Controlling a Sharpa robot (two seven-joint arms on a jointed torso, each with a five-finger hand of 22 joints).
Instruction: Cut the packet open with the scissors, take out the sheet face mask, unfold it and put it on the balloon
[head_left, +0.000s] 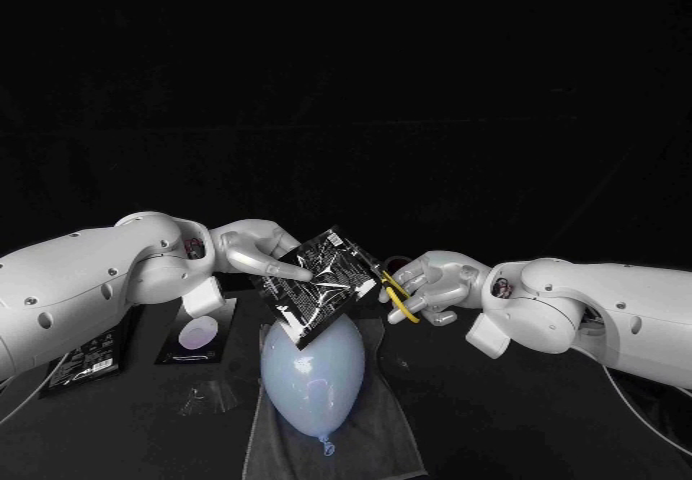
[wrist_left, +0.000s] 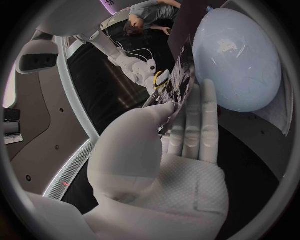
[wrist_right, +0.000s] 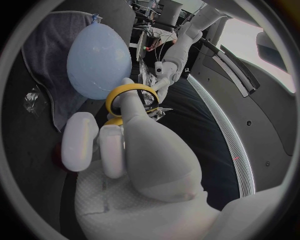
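Above the pale blue balloon (head_left: 310, 378), which lies on a grey cloth (head_left: 378, 440), the black packet (head_left: 329, 282) is held tilted by the left hand (head_left: 257, 252), its edge presented to the yellow-handled scissors (head_left: 395, 298) grasped in the right hand (head_left: 444, 284), apparently for cutting.

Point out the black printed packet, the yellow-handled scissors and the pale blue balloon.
black printed packet (head_left: 325, 282): head view, centre of its printed face.
yellow-handled scissors (head_left: 398, 298): head view, on the yellow handle loop.
pale blue balloon (head_left: 310, 375): head view, middle of its body.
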